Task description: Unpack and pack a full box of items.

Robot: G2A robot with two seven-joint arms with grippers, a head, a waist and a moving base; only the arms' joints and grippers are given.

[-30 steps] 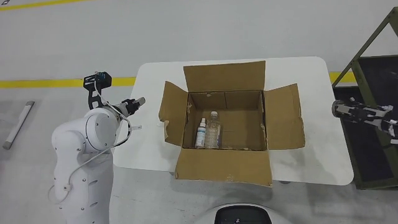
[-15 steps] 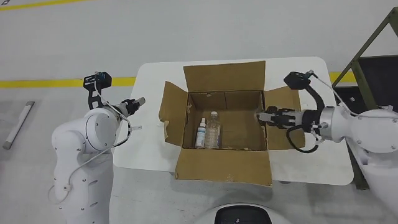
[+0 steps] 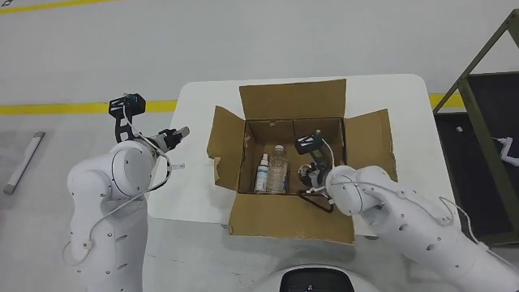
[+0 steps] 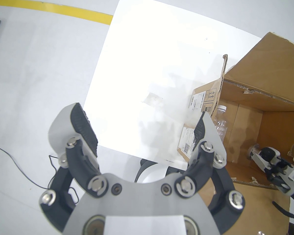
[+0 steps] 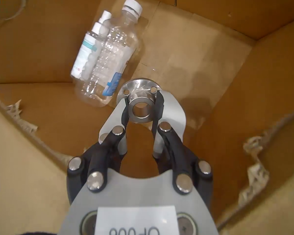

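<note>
Your right gripper (image 5: 142, 105) clamps the metal flange (image 5: 139, 86) mid-frame (probably heavy, slick; grip its hub); left gripper (image 4: 139, 118) gapes empty.

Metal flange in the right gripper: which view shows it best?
The right wrist view: the metal flange sits close up, clamped in the right gripper over the box floor. The left wrist view catches it small and far off inside the box. In the top view it is too small to make out.
</note>
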